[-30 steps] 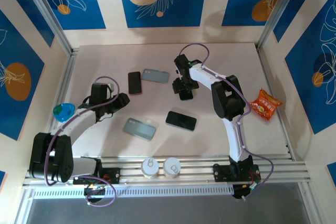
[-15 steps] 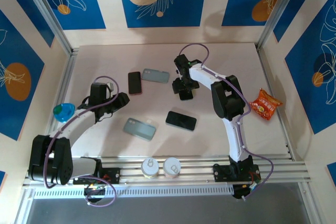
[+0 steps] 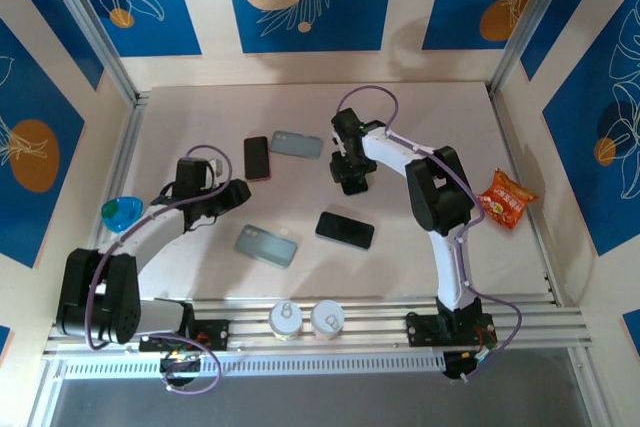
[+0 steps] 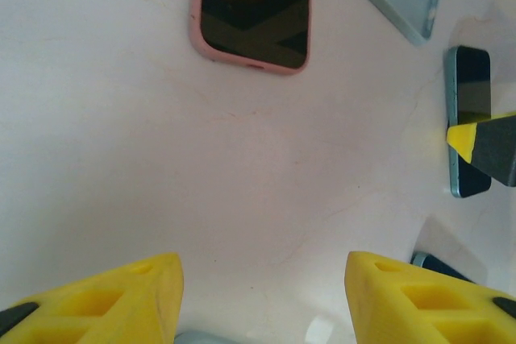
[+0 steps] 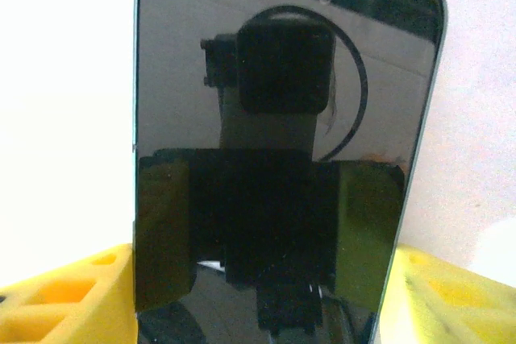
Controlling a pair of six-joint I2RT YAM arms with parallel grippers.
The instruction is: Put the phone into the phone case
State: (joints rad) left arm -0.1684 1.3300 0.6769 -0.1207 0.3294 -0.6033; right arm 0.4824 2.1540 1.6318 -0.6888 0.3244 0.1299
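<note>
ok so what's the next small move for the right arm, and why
Probably lift the phone, as the right gripper has closed onto its long edges. In the right wrist view the phone lies flat, screen up, between the yellow fingers, which flank both sides and have closed on it. Once lifted, it could go to the grey-blue case nearby.

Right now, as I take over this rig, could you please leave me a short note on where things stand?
Left tool: open, empty, above the bare table.
Right tool: its fingers straddle the teal-edged phone, which lies flat. They have closed on it.
Things: far grey-blue case beside the pink-cased phone; near grey-blue case ahead of the left arm; black phone mid-table.
Done: the right tool is placed at the phone.
Left: lift it and seat it in a grey-blue case.
</note>
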